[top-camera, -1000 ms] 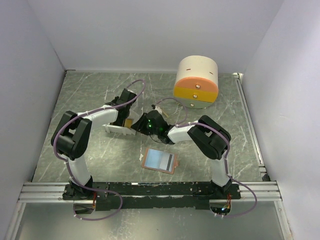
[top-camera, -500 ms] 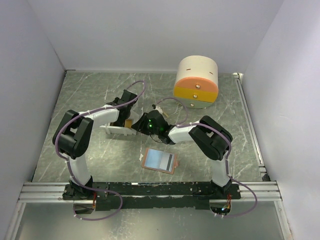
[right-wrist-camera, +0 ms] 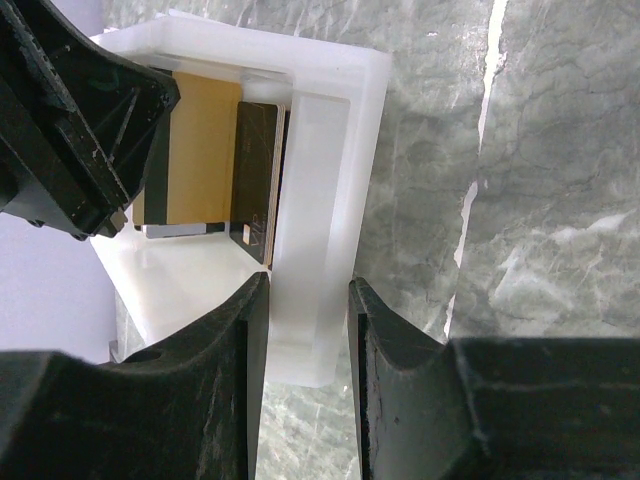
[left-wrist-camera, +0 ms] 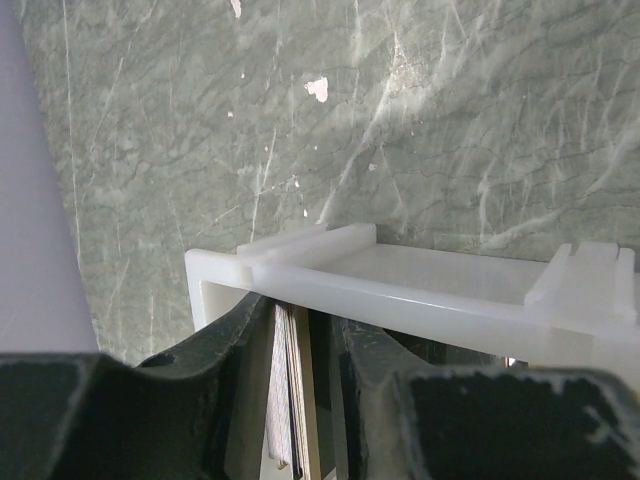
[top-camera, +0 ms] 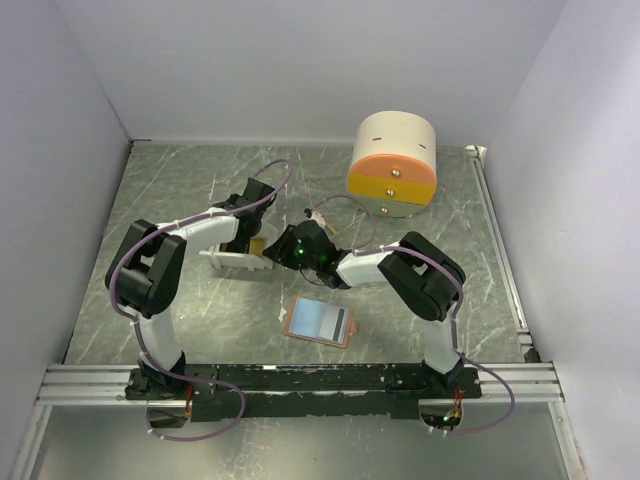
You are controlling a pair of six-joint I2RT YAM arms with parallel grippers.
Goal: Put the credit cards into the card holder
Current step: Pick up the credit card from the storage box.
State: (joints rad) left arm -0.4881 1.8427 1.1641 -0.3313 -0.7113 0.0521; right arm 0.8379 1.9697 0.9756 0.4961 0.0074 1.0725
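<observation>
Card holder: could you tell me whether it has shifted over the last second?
No; the card holder sits where it did, same offset from the round drawer box.

gold card (right-wrist-camera: pixel 195 150), white tray (right-wrist-camera: pixel 320 150) — green-marbled table (right-wrist-camera: pixel 540 150)

One left end effector (left-wrist-camera: pixel 300 315), one right end effector (right-wrist-camera: pixel 305 290), one white tray (right-wrist-camera: pixel 320 150) pinched by the right, one gold card (right-wrist-camera: pixel 195 150) and one black card (right-wrist-camera: pixel 255 180) beside its fingers, one blue and grey tablet-like thing with an orange-brown rim, one round drawer box (top-camera: pixel 392 165) beyond.
</observation>
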